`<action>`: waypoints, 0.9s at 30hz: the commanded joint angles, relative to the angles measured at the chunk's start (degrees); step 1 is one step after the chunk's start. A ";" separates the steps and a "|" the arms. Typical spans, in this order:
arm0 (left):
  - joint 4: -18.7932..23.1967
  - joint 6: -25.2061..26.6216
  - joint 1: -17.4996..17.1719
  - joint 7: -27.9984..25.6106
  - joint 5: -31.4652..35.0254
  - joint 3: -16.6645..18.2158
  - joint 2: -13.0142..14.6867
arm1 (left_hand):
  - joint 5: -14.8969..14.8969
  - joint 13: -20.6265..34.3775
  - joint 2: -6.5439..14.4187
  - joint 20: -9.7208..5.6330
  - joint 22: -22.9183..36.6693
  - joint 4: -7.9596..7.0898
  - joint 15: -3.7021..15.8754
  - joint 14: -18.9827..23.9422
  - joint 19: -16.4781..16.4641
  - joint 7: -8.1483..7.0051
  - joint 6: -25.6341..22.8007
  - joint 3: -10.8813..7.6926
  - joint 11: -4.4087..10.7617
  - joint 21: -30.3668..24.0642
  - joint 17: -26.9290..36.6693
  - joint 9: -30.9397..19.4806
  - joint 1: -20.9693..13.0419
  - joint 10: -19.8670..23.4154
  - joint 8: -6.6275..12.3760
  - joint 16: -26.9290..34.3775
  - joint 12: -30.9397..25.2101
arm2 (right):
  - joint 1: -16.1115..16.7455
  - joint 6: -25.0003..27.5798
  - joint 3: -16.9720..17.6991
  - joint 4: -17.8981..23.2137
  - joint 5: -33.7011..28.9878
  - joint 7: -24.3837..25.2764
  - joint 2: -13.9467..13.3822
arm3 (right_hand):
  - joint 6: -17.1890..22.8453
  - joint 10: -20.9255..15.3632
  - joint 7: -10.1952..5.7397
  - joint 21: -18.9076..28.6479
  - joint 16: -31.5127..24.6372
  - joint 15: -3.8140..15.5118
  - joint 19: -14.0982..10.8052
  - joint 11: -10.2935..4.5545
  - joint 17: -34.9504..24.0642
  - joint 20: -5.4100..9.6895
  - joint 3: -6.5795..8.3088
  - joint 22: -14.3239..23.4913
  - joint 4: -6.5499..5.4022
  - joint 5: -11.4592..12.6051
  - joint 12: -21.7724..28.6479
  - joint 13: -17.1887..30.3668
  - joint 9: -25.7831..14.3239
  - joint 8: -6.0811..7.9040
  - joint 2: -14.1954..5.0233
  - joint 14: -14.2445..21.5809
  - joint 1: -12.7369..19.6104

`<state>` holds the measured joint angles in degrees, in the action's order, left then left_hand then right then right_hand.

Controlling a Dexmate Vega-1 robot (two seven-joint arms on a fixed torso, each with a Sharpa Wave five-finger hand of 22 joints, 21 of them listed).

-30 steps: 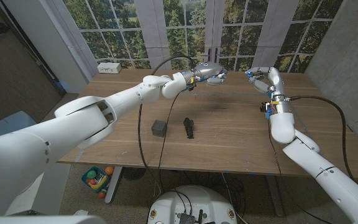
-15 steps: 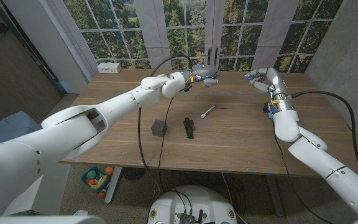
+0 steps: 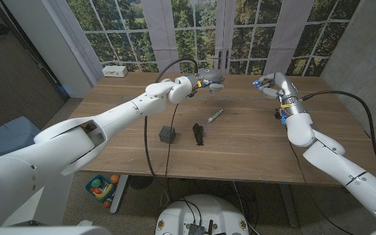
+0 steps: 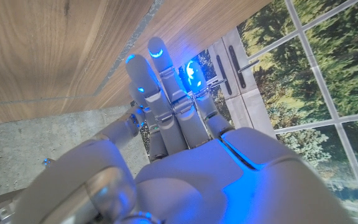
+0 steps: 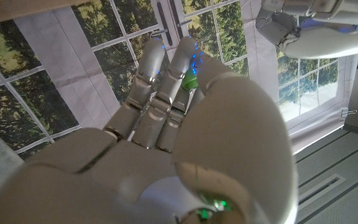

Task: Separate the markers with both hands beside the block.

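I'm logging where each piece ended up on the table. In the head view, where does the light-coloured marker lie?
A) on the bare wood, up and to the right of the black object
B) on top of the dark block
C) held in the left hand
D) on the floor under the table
A: the light marker lies on the table, apart from the black object and the dark block.
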<state>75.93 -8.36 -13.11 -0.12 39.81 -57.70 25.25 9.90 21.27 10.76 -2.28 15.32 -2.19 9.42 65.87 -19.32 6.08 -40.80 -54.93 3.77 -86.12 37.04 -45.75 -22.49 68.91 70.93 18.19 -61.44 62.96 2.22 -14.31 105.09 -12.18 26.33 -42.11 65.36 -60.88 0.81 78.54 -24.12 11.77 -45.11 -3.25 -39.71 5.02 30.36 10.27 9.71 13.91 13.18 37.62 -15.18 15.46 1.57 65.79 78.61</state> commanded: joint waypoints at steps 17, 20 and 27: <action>6.39 7.29 -8.00 -9.66 -0.58 6.32 3.76 | 0.08 -5.87 -0.57 2.00 -4.97 1.51 0.35 -16.84 6.71 -1.19 8.99 3.37 0.24 5.74 -2.70 11.25 5.15 -20.25 -8.79 -3.11 17.31 | -7.50 20.01 -9.55 9.44 -1.09 -13.74 -9.15 | -0.06 0.19 -0.02 0.04 -0.58 0.84 0.54 -0.58 -0.83 7.82 -0.05 0.33 -0.14 0.21 0.35 0.56 -0.32 0.18 -0.40 -0.88 -0.07; 6.17 6.54 -8.46 -10.74 -1.34 6.86 3.84 | 0.11 -7.02 -1.19 2.55 -4.99 2.24 -0.81 -20.56 7.98 -1.50 10.92 3.20 -0.55 6.61 -4.68 13.05 6.34 -24.30 -10.52 -4.91 20.77 | -8.51 21.50 -10.63 9.48 -0.96 -15.16 -9.41 | -0.10 0.18 -0.01 0.08 -0.60 0.71 0.56 -0.51 -0.93 7.82 -0.07 0.33 -0.19 0.21 0.29 0.57 -0.33 0.14 -0.45 -0.93 -0.17; 5.46 4.50 -9.31 -12.21 -3.81 8.16 4.02 | 0.08 -8.79 -2.39 4.15 -5.27 3.94 -3.22 -25.99 10.31 -4.18 17.14 2.70 -2.41 8.80 -8.36 17.46 9.17 -32.98 -16.96 -6.57 27.26 | -10.72 24.67 -13.34 9.58 -1.20 -17.83 -9.90 | -0.15 0.18 0.00 0.16 -0.62 0.77 0.54 -0.46 -1.10 7.82 -0.06 0.33 -0.13 0.21 0.17 0.60 -0.32 0.07 -0.46 -1.06 -0.14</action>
<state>81.63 -1.49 -20.74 -8.99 38.86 -51.46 28.76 9.95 12.90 8.56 1.26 10.12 1.00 4.41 41.55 -9.49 2.55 -24.99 -51.94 2.13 -77.95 29.64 -29.59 -14.16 38.26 55.92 12.02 -35.95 55.62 21.70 -23.60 113.86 -13.11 12.66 -50.64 65.37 -60.64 0.81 78.54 -24.61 12.09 -44.48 -3.50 -40.50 4.81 30.36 10.56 9.71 13.91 13.20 38.11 -15.31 15.47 1.58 65.48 78.62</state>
